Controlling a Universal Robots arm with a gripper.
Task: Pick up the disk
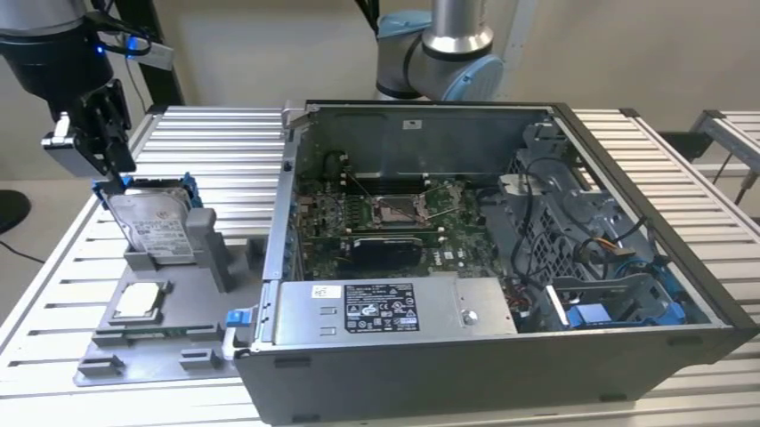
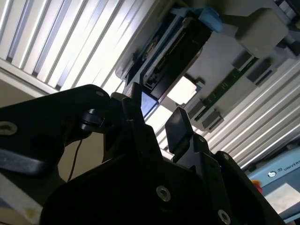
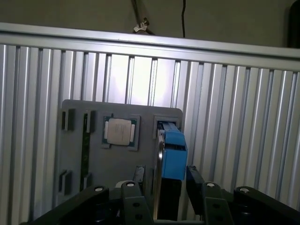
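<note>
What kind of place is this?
Probably a robotics lab or workshop bench for working on computers. A robot arm reaches over a slatted metal table with an opened desktop computer case and a hard drive standing in a grey holder.

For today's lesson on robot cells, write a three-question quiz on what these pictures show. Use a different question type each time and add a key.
1. True or false: the disk lies flat inside the open computer case.
2. Multiple choice: which of these rests on the grey fixture? A) a square silver chip B) a screwdriver C) a fan
3. Fill in: in the first wrist view the jaws stand one on each ___ of the disk's blue bracket.

Key
1. False: it stands upright in the fixture, outside the case.
2. A
3. side
</note>
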